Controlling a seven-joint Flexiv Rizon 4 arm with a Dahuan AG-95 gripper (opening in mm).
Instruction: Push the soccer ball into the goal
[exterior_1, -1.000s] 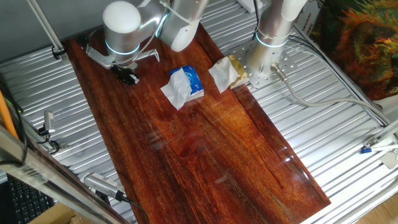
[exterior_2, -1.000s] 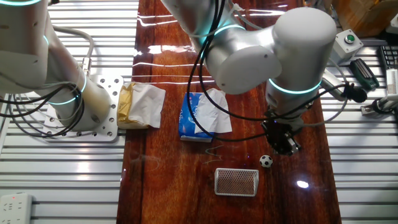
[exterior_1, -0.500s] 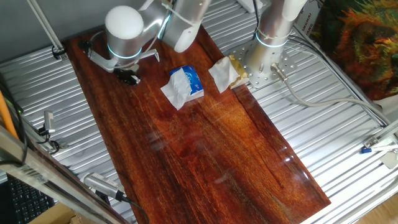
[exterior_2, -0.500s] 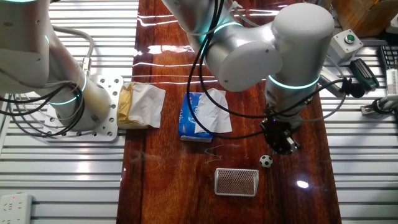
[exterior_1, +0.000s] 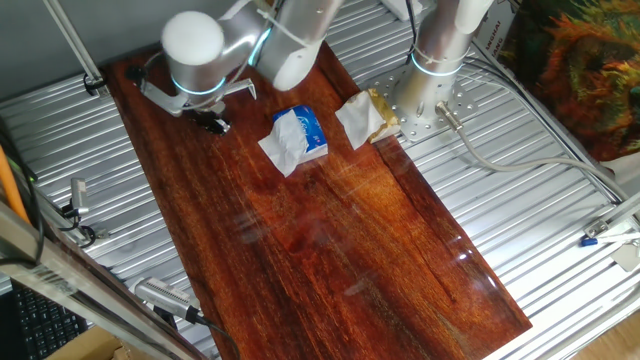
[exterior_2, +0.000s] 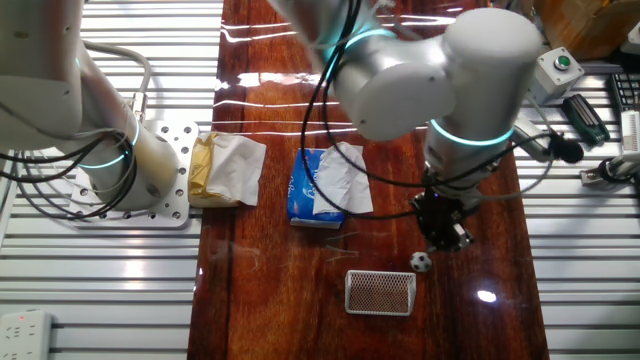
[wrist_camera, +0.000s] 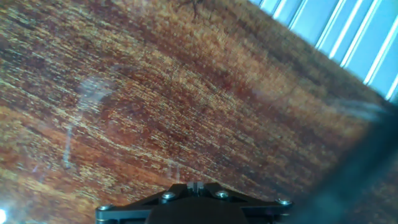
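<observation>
fingers (exterior_2: 441, 238) low just beside the ball (exterior_2: 421, 262) (spread hidden, cannot tell, nothing held); goal (exterior_2: 380, 291) lies just past the ball, on the side away from them.

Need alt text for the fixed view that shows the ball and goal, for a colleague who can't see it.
The tiny soccer ball sits on the wooden table, just above the right end of the goal, with the gripper right beside it. A blue packet and crumpled paper lie further left.

From where I stand the gripper (exterior_2: 443, 240) is a dark blur, its jaws unreadable, and the hand view shows only the base of the fingers.
</observation>
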